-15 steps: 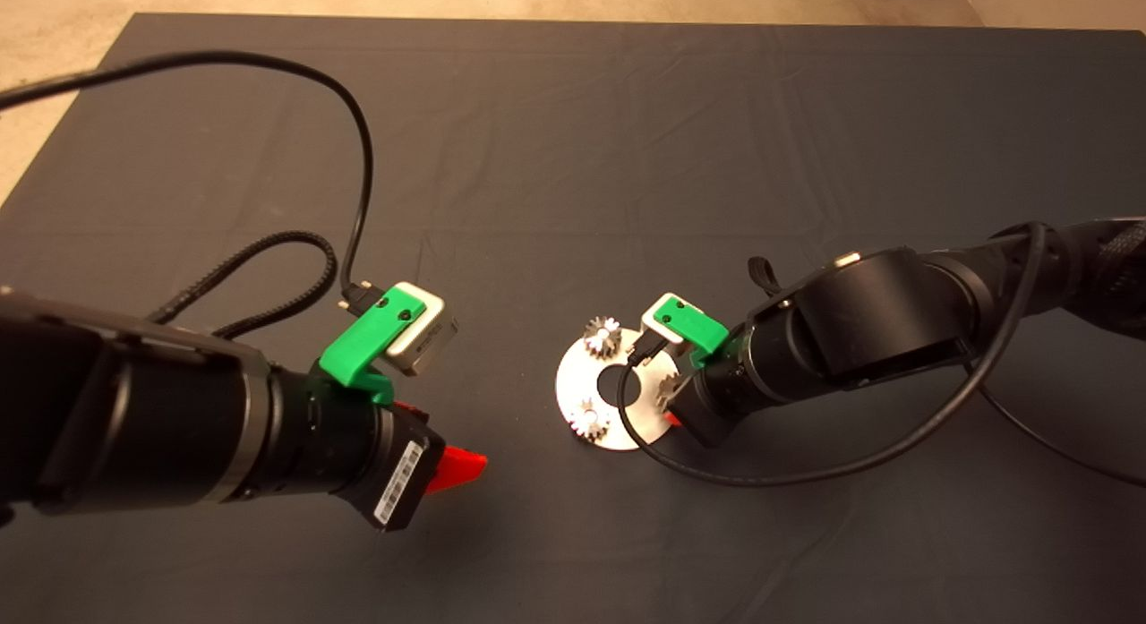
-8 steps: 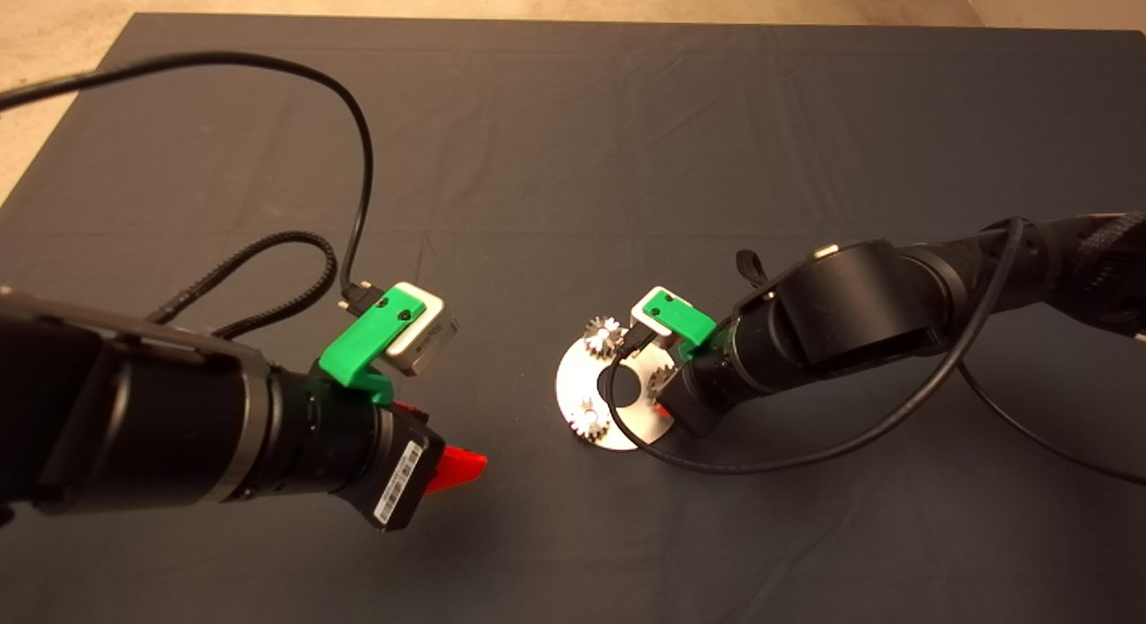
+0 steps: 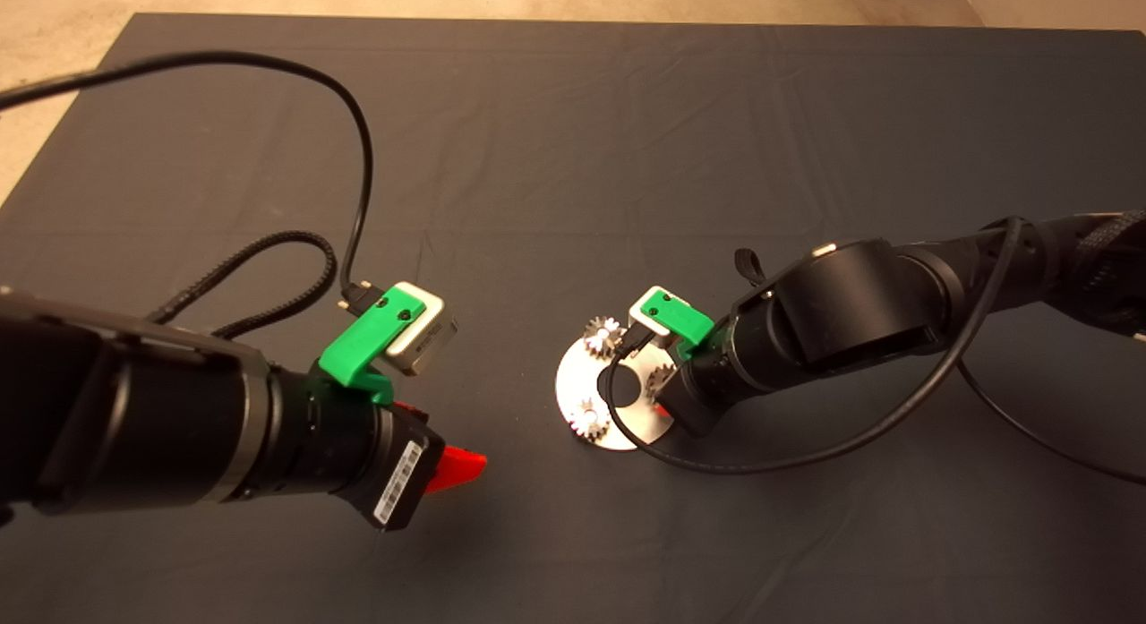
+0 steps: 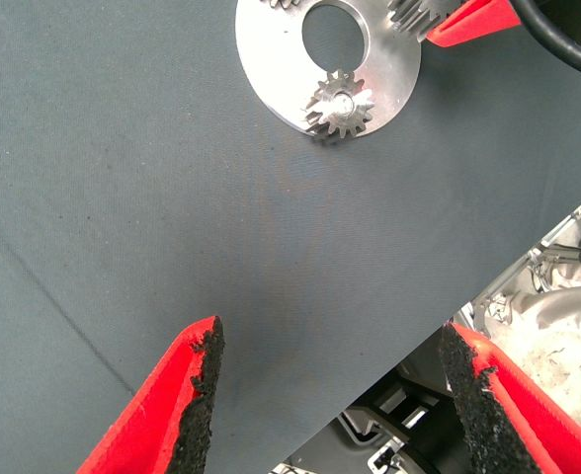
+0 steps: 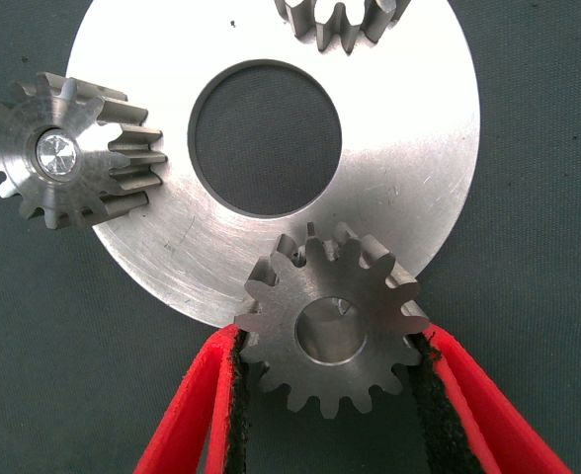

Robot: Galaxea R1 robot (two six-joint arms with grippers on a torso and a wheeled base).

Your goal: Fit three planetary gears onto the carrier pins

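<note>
The round silver plate [image 5: 409, 148] lies on the mat, right of centre in the head view [image 3: 573, 387]. Two planetary gears sit on its carrier pins [image 5: 55, 153]: one [image 5: 68, 163] on the far side [image 3: 602, 336], one on the near side [image 3: 589, 420], which the left wrist view [image 4: 338, 102] also shows. My right gripper [image 5: 330, 341] is shut on the third gear [image 5: 330, 331] and holds it over the plate's right rim [image 3: 662, 382]; something silver shows off-centre in its hole. My left gripper [image 4: 332, 336] is open and empty, left of the plate [image 3: 457, 465].
Black cables loop from the left wrist camera [image 3: 269, 248] and under the right wrist [image 3: 806, 463]. The dark mat [image 3: 573, 158] stretches away behind the plate. Past the mat's near edge, grey equipment [image 4: 557, 296] shows in the left wrist view.
The right arm has moved a little left and away, carrying the third gear further over the plate's right rim. The left arm has not moved.
</note>
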